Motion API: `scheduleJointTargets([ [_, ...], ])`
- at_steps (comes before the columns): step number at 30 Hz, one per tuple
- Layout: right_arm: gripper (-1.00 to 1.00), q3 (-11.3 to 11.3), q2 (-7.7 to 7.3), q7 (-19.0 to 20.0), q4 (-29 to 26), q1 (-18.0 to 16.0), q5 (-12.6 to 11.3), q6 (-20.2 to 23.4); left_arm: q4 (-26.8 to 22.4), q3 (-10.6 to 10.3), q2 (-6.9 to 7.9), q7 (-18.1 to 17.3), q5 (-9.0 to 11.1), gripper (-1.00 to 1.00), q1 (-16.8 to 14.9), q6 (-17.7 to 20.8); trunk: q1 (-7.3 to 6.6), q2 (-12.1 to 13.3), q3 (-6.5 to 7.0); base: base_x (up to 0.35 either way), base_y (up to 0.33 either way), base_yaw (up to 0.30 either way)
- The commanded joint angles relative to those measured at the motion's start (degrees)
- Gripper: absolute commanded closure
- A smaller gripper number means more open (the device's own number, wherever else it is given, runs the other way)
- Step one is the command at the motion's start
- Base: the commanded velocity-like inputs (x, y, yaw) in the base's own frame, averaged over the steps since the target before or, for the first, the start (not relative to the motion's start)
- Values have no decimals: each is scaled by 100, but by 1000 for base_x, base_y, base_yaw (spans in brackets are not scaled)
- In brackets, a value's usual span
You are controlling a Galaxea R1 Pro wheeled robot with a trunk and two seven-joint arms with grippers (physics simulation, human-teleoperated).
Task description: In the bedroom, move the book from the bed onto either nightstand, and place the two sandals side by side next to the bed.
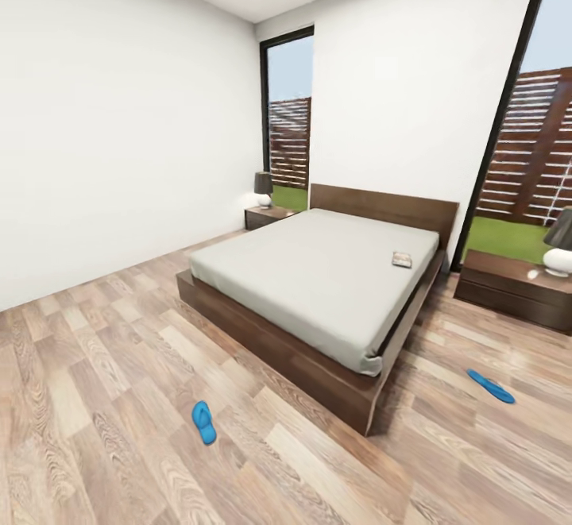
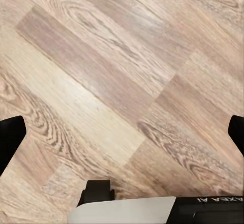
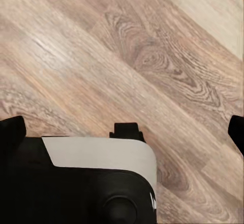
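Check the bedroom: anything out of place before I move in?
Yes. The two sandals lie apart: one on the floor off the foot of the bed, the other along its right side. A book lies on the mattress near the headboard.

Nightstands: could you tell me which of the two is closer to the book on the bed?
The nightstand on the right of the head view; the book lies near the bed's right edge by the headboard. The other nightstand stands across the mattress.

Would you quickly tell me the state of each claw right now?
Left claw: open, holding nothing, above the floor.
Right claw: open, holding nothing.
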Motion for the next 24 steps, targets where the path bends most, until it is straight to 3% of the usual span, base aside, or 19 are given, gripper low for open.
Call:
scheduleJointTargets([
  [1, -100, -13, -5, -6, -217, 0, -6, -2, -162, -1, 5, 5, -2, -100, -3, 6, 0, -3, -5, 0, 0, 294],
  [5, -100, -113, -15, -12, -760, 0, -7, -2, -638, -4, 12, 20, -46, -100, -12, 22, 0, -3, -5, 0, 0, 294],
  [9, -100, -205, -32, -13, -835, 0, -8, -2, -707, -9, 17, 14, -198, -100, -14, 20, 0, -3, -5, 0, 0, 294],
  [12, -100, -365, -68, -2, -852, 0, -10, -2, -723, -7, 25, -3, -395, -100, -15, 1, 0, -3, -5, 0, 0, 293],
  [15, -100, -733, -82, 18, -833, 0, -12, -9, -729, 2, 25, -17, -530, -100, -15, -20, 0, -3, -5, 0, 0, 294],
  [21, -100, -908, -91, 23, -802, 0, -15, -11, -707, -9, -8, -24, -512, -100, -15, -87, 0, -3, -5, 0, 0, 293],
  [24, -100, -925, -82, 20, -777, 0, -20, -11, -690, -10, -16, -30, -264, -100, -15, -173, 0, -3, -5, 0, 0, 291],
])
